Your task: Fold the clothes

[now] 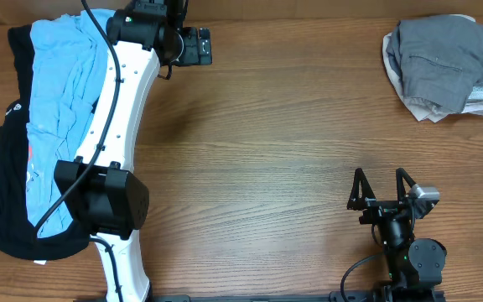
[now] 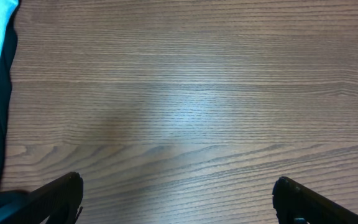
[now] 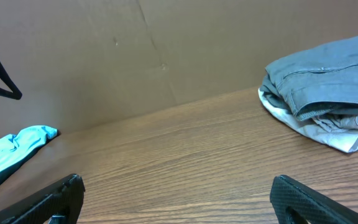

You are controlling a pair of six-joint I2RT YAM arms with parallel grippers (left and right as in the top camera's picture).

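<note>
L fingers (image 2: 45,200): apart, empty, over bare surface (image 1: 267,151). R fingers (image 3: 51,198): apart, empty. Grey shorts (image 1: 447,63) lie bunched at far-R corner. Light-blue shirt (image 1: 61,109) lies on black garment (image 1: 2,193) at L, with L arm (image 1: 128,101) crossing over the pile's edge.

Risks:
- A pinch on the shirt prob. takes the black layer too.
- Shorts sit near the edge; a push could press them against the wall.

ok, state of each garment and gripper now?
shorts: bundled heap, pale lining showing
blue shirt: crumpled, unfolded, atop black garment
black garment: spread out, unfolded, under shirt
left gripper: open, empty
right gripper: open, empty
</note>
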